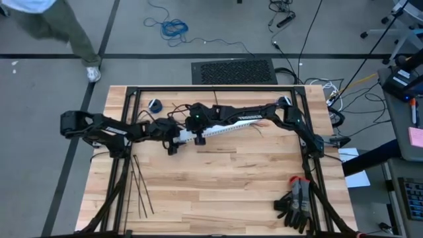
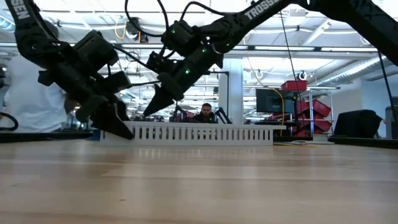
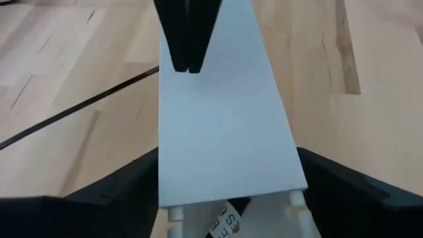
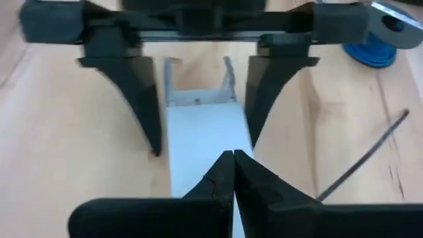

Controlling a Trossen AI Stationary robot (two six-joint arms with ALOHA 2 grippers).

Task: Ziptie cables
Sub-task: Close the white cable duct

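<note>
cables hidden inside the white duct [image 3: 225, 125], person [image 1: 46, 26] cut off by frame edge

The worktop [image 1: 225, 178] is pale blond wood in planked strips with darker grain streaks, framed by black rails. Across its far half lies a white slotted duct [image 1: 221, 130], plain white on its lid and comb-toothed along its side, between the matte black left gripper [image 4: 198, 106] and the equally black right gripper [image 4: 232, 173]. Thin black zipties [image 1: 140, 188] lie near the left edge, a bright blue coil [image 4: 373, 49] sits toward the far left corner, and black gloves with red cuffs [image 1: 297, 201] lie at the near right corner.

an open lab hall: monitors [image 2: 272, 99], red bins [image 2: 309, 106], floor cables [image 1: 173, 28].
</note>
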